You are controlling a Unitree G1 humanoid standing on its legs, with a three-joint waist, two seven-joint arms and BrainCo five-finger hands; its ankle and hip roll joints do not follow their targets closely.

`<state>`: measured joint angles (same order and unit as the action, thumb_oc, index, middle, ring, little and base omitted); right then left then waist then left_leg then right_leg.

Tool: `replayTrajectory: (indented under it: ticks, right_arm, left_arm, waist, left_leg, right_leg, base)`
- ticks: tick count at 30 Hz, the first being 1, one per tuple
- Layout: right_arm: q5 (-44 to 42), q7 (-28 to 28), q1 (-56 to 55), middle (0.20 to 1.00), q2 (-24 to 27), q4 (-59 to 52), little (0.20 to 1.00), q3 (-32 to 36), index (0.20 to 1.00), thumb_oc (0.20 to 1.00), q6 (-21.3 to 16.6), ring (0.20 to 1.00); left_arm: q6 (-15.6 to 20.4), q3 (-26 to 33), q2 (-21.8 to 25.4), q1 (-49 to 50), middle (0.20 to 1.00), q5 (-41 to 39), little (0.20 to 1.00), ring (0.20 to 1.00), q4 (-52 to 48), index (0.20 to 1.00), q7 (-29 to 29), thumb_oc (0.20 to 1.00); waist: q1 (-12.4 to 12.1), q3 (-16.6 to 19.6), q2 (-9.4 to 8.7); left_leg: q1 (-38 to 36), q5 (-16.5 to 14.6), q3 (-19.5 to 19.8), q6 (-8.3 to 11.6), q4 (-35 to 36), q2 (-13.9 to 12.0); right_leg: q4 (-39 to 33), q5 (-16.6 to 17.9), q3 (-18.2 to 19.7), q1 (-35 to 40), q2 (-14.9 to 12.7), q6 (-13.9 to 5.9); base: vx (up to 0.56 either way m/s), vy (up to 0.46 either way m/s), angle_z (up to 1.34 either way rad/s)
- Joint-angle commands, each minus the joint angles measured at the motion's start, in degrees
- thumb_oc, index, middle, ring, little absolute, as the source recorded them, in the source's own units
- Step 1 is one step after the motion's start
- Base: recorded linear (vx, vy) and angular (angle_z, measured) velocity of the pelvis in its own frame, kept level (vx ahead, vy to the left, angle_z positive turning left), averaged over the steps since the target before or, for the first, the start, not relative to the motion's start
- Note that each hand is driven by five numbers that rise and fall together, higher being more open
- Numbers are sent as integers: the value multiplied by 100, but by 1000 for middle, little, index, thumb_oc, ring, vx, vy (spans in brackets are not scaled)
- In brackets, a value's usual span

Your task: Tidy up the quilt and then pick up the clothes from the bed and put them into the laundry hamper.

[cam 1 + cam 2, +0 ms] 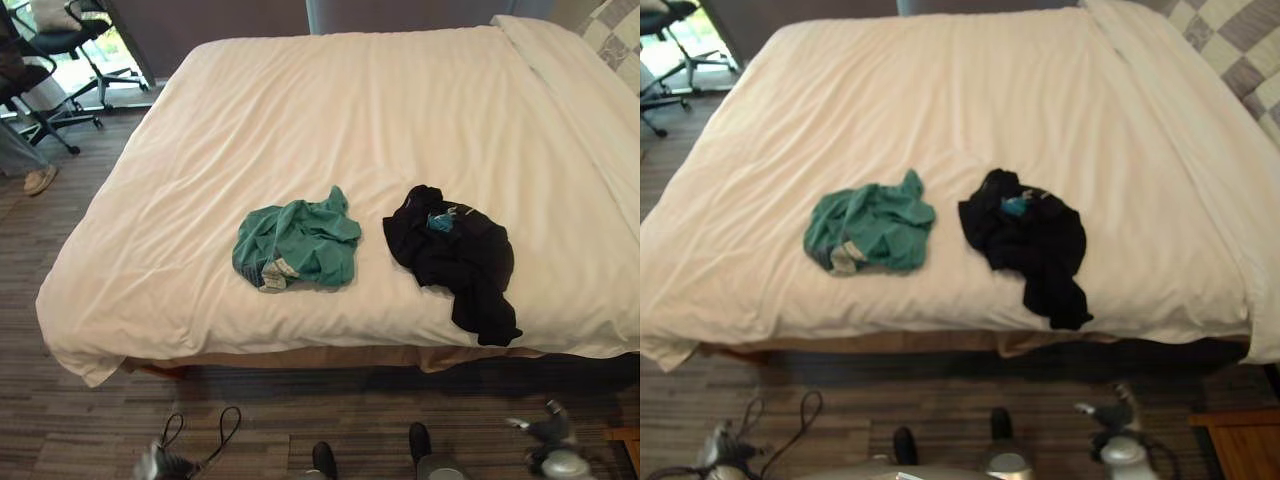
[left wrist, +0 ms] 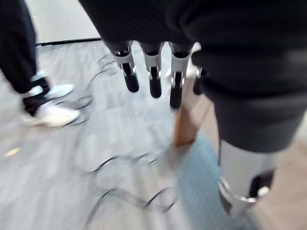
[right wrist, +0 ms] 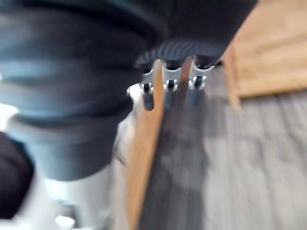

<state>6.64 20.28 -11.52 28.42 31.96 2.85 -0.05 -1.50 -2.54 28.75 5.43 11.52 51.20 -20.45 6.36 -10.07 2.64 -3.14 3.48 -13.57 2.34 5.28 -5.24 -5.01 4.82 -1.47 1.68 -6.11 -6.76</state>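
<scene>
The cream quilt (image 1: 380,120) lies spread flat over the bed, with light creases. Two garments rest on it near the front edge: a crumpled green one (image 1: 297,245) to the left and a black one (image 1: 455,255) to its right, a small teal patch showing in its folds. Both hands hang low over the floor in front of the bed, away from the clothes. My left hand (image 1: 160,465) is at the lower left, its fingers (image 2: 151,72) straight and holding nothing. Low on the right, my right hand (image 1: 550,440) has its fingers (image 3: 165,84) relaxed and empty.
Office chairs (image 1: 70,40) stand on the floor beyond the bed's far left corner, with a person's shoe (image 1: 40,180) beside them. A person's legs and white shoes (image 2: 48,112) are behind me. A wooden piece of furniture (image 1: 1240,445) sits at the lower right. A checkered pillow (image 1: 615,40) lies at the far right.
</scene>
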Motion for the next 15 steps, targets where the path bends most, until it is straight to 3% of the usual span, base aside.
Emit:
replayTrajectory:
  ticks: [1, 5, 8, 15]
  right_arm:
    - [794, 438, 256, 1000, 624, -418, 1000, 414, 1000, 1000, -325, 1000]
    - [1633, 260, 351, 1000, 1525, -1430, 1000, 595, 1000, 1000, -260, 1000]
    - [1831, 181, 524, 1000, 1735, -1687, 1000, 518, 1000, 1000, -212, 1000]
    - [2129, 191, 1573, 1000, 2079, -2217, 1000, -200, 1000, 1000, -197, 1000]
  left_arm:
    - [368, 474, 1016, -463, 1000, 174, 1000, 1000, -643, 1000, -568, 1000]
    - [798, 976, 1555, -502, 1000, -105, 1000, 1000, -2405, 1000, -555, 1000]
    - [832, 955, 1643, -634, 1000, -120, 1000, 1000, -2849, 1000, -467, 1000]
    - [656, -117, 1681, -1889, 1000, 365, 1000, 1000, -2860, 1000, -350, 1000]
  waist:
    - [147, -127, -340]
    - [147, -112, -301]
    - [154, -148, -289]
    - [268, -505, -289]
  left_leg:
    - [-307, -611, -187, 341, -28, -168]
    - [-305, -642, -165, 343, -28, -155]
    - [-218, -600, -157, 344, -28, -161]
    - [207, -461, -265, 353, -28, -178]
  right_leg:
    - [81, -708, -41, 123, -321, -336]
    - [113, -739, -52, 92, -358, -362]
    - [135, -707, -21, -34, -354, -351]
    - [203, -581, 154, -606, -318, -352]
  base:
    - [0, 0, 0]
    - [-4, 2, -2]
    - [-27, -1, -1]
    - [-113, 6, -6]
